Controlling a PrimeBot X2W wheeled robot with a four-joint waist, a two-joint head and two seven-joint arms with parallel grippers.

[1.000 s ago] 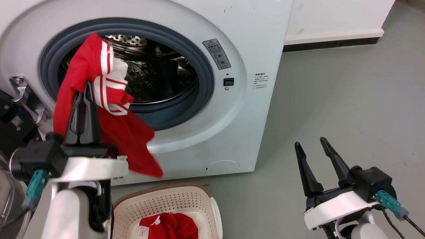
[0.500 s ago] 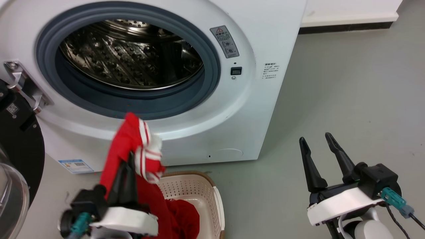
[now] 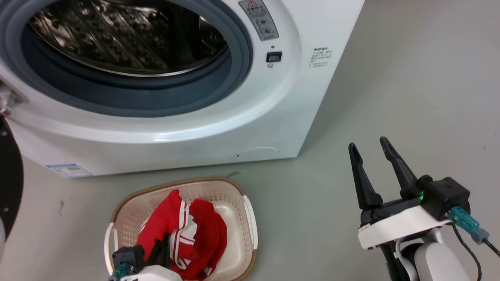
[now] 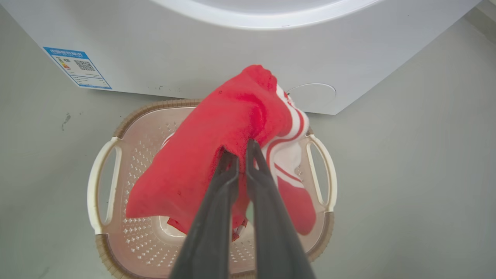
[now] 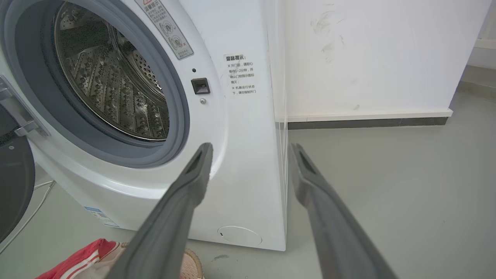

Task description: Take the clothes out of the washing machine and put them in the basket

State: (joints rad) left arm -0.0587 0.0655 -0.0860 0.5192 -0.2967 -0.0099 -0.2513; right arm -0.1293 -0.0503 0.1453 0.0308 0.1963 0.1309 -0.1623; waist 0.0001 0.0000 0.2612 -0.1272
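left gripper (image 4: 238,149): clamped on red clothes (image 4: 217,135) | lowered since half a second ago, from the washing machine (image 3: 273,117) front down over the basket (image 3: 250,218) | clothes: hanging into basket, over another red piece | right gripper (image 3: 369,142): spread wide, empty, moved slightly

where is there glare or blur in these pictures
Head view: sharp, soft sheen on the washing machine front, bright reflections in its drum. Left wrist view: left gripper soft near the lens, clothes sharper. Right wrist view: right gripper blurred close up, machine behind in focus.
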